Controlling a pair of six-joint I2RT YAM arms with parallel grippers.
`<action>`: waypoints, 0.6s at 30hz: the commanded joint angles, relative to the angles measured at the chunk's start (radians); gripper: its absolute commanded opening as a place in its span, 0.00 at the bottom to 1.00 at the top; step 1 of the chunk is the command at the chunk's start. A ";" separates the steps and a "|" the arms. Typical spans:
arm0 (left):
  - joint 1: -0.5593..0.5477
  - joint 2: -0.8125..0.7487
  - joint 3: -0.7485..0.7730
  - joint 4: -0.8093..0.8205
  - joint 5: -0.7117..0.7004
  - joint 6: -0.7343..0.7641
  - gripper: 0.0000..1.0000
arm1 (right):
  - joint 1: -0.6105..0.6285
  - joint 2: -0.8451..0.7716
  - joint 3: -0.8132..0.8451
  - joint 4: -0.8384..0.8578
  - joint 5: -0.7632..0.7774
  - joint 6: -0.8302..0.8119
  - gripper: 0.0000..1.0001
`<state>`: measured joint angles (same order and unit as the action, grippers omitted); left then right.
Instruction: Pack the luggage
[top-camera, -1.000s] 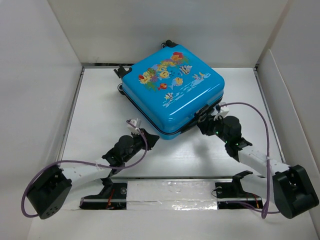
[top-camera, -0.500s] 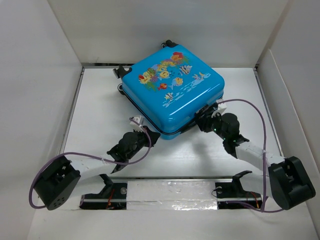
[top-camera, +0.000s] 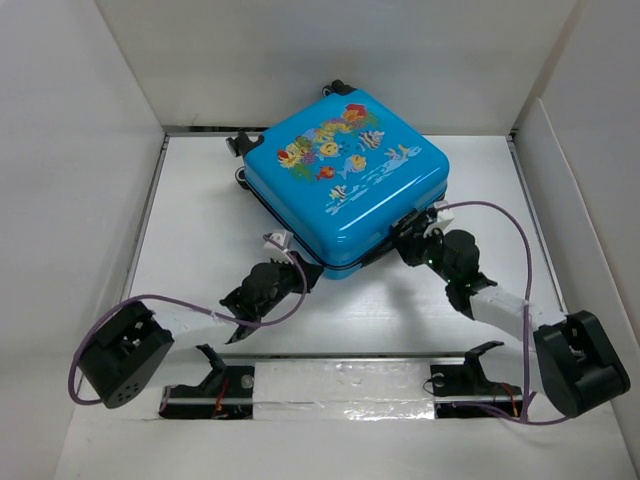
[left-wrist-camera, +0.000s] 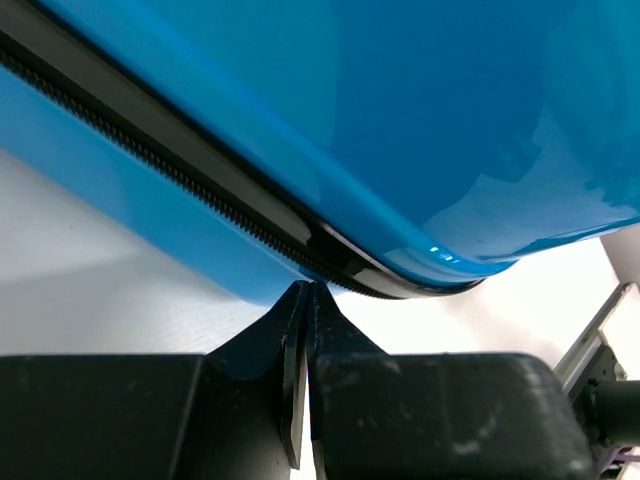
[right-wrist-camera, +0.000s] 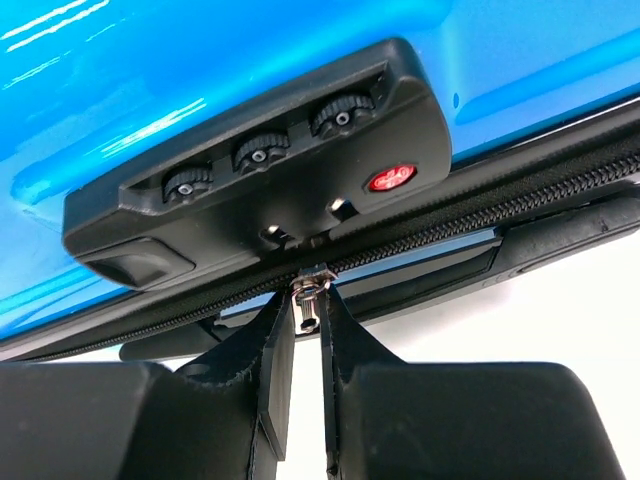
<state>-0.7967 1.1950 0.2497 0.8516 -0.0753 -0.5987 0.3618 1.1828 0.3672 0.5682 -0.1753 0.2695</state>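
The closed luggage lies flat towards the desk's far edge. The left gripper, clenched on nothing, sits just beside the luggage's near corner seam. The right gripper pinches the metal zipper pull under the combination lock on its right edge.

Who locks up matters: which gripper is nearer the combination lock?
Right. The right gripper is under the lock, at the zipper pull; the left gripper is at the luggage's near corner.
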 joint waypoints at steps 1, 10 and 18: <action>-0.002 0.050 0.051 0.119 0.019 0.004 0.00 | 0.029 -0.052 -0.017 0.070 0.037 0.013 0.00; -0.088 0.104 0.102 0.150 -0.084 0.017 0.00 | 0.235 -0.170 -0.002 -0.106 0.203 0.014 0.00; -0.088 0.178 0.158 0.188 -0.087 0.013 0.00 | 0.422 -0.198 -0.007 -0.114 0.247 0.102 0.00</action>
<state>-0.9024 1.3697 0.3340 0.9009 -0.0826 -0.5995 0.6945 1.0077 0.3557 0.3893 0.1215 0.3138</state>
